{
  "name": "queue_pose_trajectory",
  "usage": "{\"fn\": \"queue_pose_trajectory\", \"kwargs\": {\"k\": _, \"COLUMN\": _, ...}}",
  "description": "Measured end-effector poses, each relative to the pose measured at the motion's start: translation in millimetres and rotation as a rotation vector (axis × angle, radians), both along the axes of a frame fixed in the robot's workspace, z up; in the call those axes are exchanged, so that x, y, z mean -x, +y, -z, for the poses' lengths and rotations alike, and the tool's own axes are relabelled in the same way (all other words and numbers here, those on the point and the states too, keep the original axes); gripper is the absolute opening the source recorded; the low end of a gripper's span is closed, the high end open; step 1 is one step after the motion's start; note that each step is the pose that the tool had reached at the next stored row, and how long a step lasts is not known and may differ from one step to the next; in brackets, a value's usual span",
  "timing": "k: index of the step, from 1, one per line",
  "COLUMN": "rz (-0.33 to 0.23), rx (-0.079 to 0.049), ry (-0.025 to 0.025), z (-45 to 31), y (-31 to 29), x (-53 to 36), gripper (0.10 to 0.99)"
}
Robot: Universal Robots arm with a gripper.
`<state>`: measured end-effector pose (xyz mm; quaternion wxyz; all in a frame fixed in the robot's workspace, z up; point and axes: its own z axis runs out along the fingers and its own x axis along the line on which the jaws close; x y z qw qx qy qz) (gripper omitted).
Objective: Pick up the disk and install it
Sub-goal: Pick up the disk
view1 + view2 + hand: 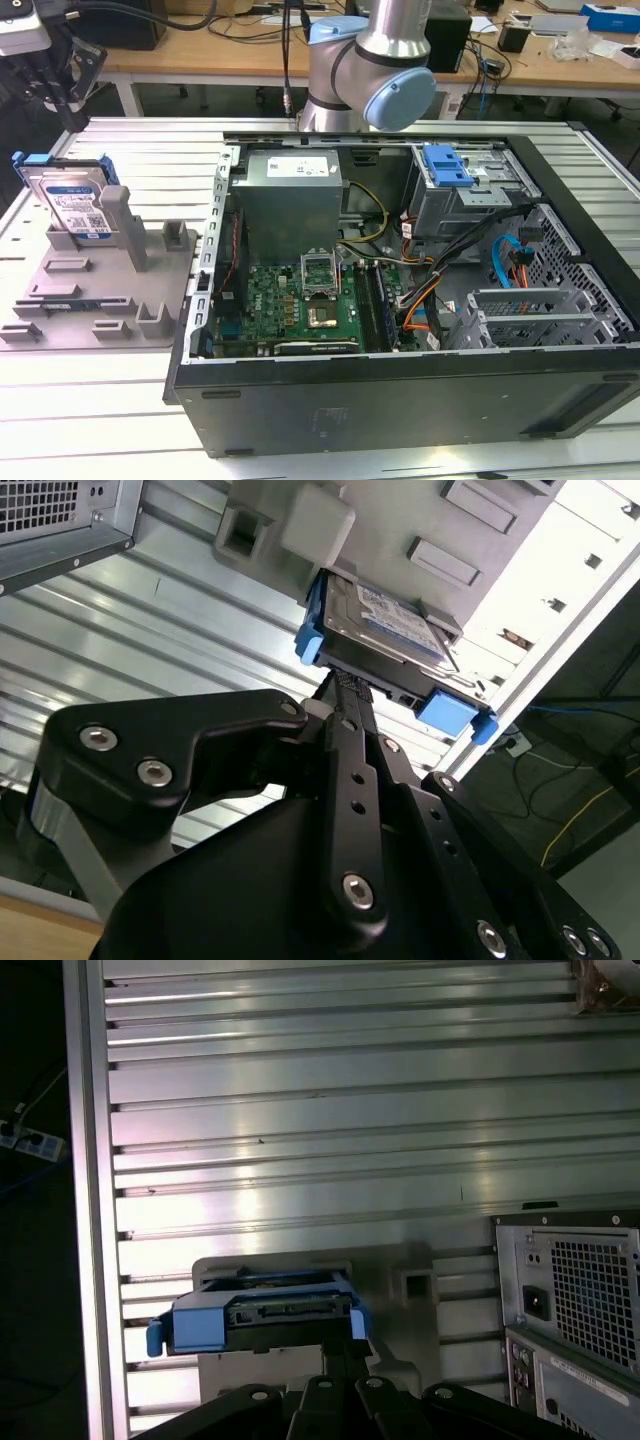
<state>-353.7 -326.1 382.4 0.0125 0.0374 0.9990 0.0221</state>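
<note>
The disk (72,205) stands on edge in a holder (115,300), just below the gripper (345,688). The jaws look pressed together and empty.

The exterior view is evenly bright, with soft shadows inside the computer case (400,390). In both wrist views white glare lies on the ribbed table (300,1160), and the rest is dim

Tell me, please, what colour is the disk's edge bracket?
The bracket on the disk is bright blue, clearest in the second wrist view.
</note>
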Motion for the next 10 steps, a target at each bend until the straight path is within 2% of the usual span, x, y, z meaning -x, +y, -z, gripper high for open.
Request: {"fn": "queue_pose_trajectory", "kwargs": {"k": 10, "rz": 0.000, "rx": 0.000, "ry": 0.0004, "z": 0.2, "y": 0.0, "x": 0.2, "gripper": 0.106}}
